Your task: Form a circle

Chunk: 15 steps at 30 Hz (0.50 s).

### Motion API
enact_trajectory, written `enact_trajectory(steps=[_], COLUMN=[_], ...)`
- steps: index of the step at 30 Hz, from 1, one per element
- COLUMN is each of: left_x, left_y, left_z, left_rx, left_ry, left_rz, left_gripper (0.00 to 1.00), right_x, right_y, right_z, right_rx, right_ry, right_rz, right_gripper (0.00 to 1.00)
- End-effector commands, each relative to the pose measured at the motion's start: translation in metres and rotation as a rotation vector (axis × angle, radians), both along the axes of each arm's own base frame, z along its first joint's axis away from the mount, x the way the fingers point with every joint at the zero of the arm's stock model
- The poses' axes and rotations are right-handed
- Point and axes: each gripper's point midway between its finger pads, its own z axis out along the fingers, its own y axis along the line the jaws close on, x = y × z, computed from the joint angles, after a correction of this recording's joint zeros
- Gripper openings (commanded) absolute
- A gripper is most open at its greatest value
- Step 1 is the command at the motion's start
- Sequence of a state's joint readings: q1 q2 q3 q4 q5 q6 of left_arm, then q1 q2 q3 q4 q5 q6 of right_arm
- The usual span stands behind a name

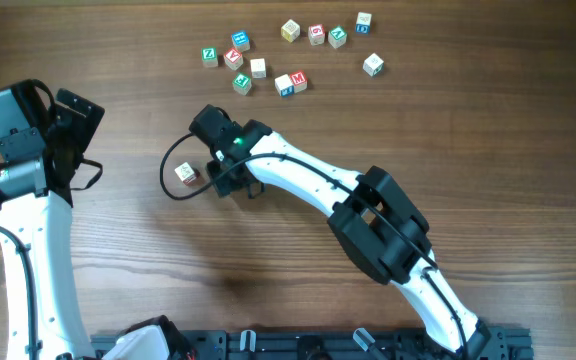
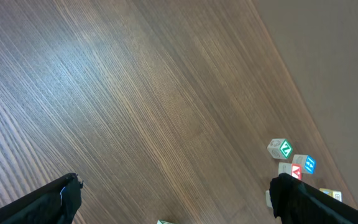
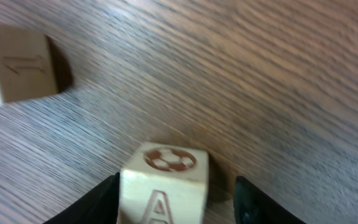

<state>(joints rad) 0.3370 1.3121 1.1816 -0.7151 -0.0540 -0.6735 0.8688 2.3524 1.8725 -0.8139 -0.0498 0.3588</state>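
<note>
Placing step judged in hand: A cube (image 3: 163, 186) is being let go on the table (image 3: 260, 74), right gripper (image 3: 178, 198) jaws spread around it. Circle (image 1: 186, 174) is being started; second cube (image 3: 17, 68) at ten o'clock, apart. Left gripper (image 2: 174, 186) is being held wide, empty. Next: gap needing closing.

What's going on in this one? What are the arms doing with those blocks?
The right gripper is down at the table, jaws apart around a pale cube lettered A. There is a gap on one side, so the cube isn't clamped. A second pale cube lies close by. The other alphabet cubes lie scattered on the far side. The left gripper hangs open over bare wood, holding nothing.
</note>
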Motion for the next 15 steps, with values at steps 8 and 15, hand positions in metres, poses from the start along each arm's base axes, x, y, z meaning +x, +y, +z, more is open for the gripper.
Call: enact_trajectory(steps=[8,15], left_x=[-0.002,-0.002], left_y=[0.0,0.0], left_z=[-0.005,-0.008], left_rx=[-0.003,-0.007], left_ry=[0.019,0.029], left_rz=[-0.011,-0.012], left_gripper=[1.0,1.0], right_x=[0.108,0.204], right_y=[-0.083,-0.17], right_z=[0.174,0.13], right_rx=[0.256,0.291], right_ry=[-0.275,-0.317], right_rz=[-0.334,-0.565], right_gripper=[0.76,0.86])
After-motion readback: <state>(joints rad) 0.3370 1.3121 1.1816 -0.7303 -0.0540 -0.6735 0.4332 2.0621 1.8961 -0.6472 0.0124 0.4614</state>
